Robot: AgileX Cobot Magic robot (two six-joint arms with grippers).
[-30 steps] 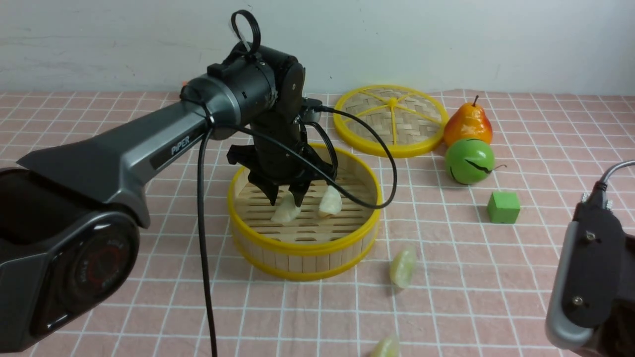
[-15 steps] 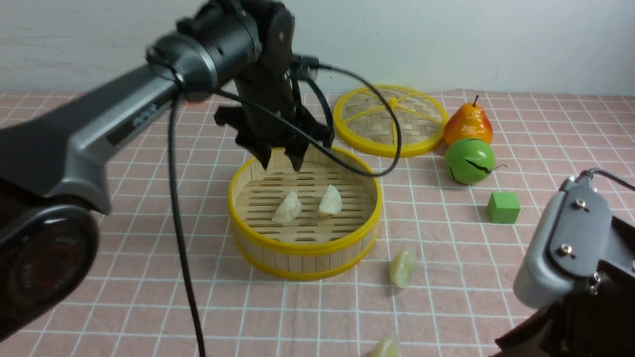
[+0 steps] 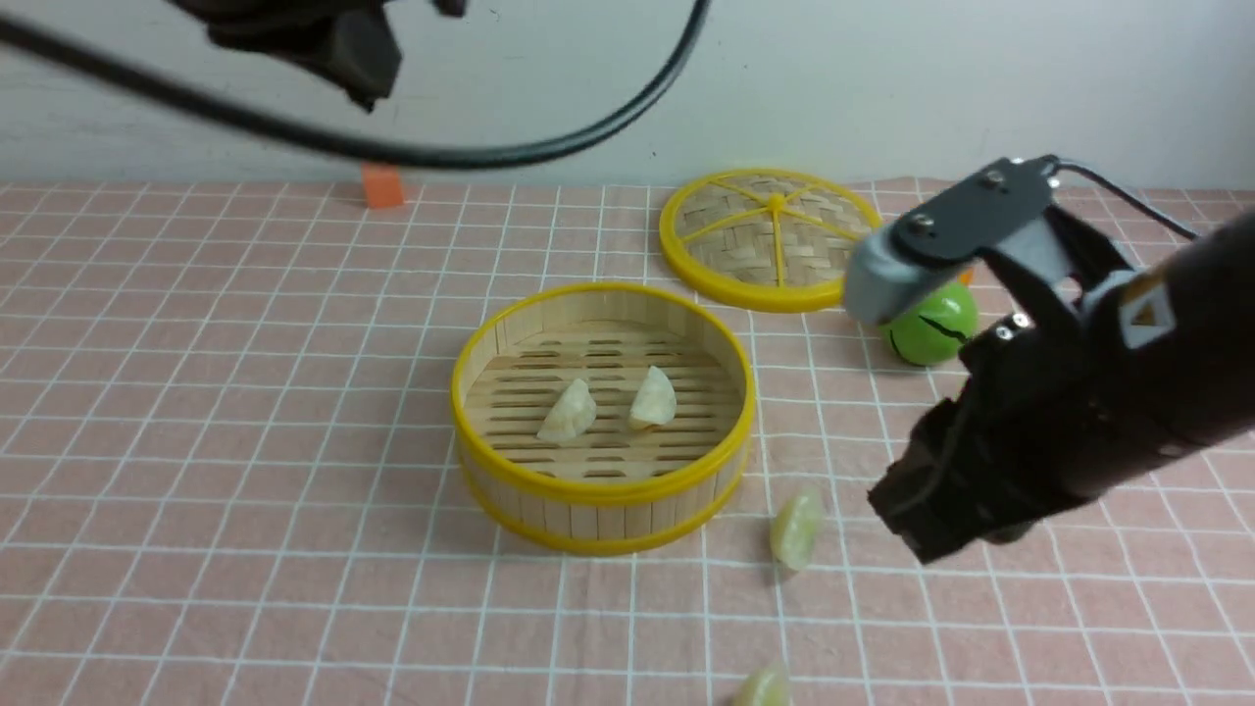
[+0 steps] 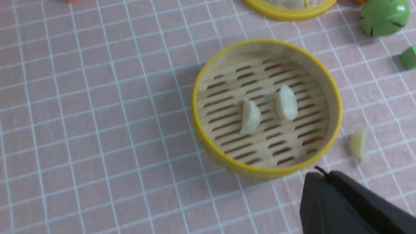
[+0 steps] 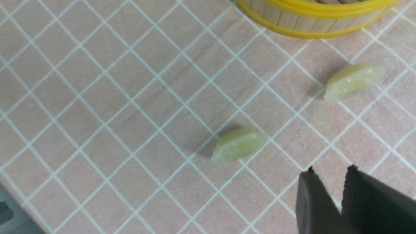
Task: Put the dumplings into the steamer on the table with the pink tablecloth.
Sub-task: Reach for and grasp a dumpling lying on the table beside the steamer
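The bamboo steamer (image 3: 598,510) stands mid-table on the pink tablecloth (image 3: 245,392). Two dumplings (image 3: 569,412) (image 3: 653,398) lie on its slatted floor, side by side. A third dumpling (image 3: 795,529) lies on the cloth just right of the steamer's front. Another (image 3: 763,689) sits at the near edge of the front view. My right gripper (image 5: 330,170) hangs above the cloth beside these two, slightly open and empty. The left gripper (image 4: 320,172) is shut on nothing, raised high well away from the steamer's rim (image 4: 208,149). Both arms show in the front view.
The flat woven lid (image 3: 772,235) lies behind the steamer to the right. A green round fruit (image 3: 931,324) sits beside it, partly behind my right arm (image 3: 1079,392). A green cube (image 4: 410,57) shows in the left wrist view. A small orange tag (image 3: 381,184) lies at the back.
The left arm rose out of the steamer to the top of the front view and its jaws closed empty. The right arm swung in from the lower right toward the loose dumplings.
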